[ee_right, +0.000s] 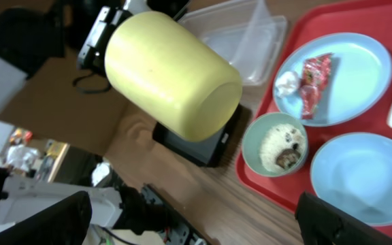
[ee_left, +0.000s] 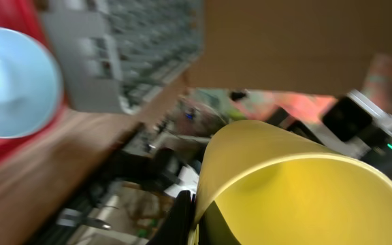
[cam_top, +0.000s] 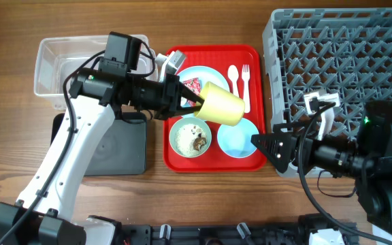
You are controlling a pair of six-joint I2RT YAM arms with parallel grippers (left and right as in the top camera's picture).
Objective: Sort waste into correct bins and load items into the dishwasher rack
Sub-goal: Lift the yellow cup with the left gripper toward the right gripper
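Note:
My left gripper [cam_top: 194, 102] is shut on the rim of the yellow cup [cam_top: 222, 104], held tilted above the red tray; the cup fills the lower right of the left wrist view [ee_left: 298, 184] and shows in the right wrist view [ee_right: 172, 75]. The pale blue plate [cam_top: 208, 73] carries the red wrapper [ee_right: 312, 82] and the tissue wad [ee_right: 286, 83]. The green bowl [cam_top: 190, 136] holds rice and brown scraps. The saucer [cam_top: 237, 139], spoon [cam_top: 233, 78] and fork [cam_top: 246, 85] lie on the tray. My right gripper [cam_top: 267, 146] is open and empty beside the tray's right edge.
The grey dishwasher rack [cam_top: 346, 61] stands at the right, behind my right arm. The clear tub [cam_top: 67, 61] is at the back left, with the black tray [cam_top: 118, 146] in front of it. The red serving tray [cam_top: 213, 160] lies in the middle.

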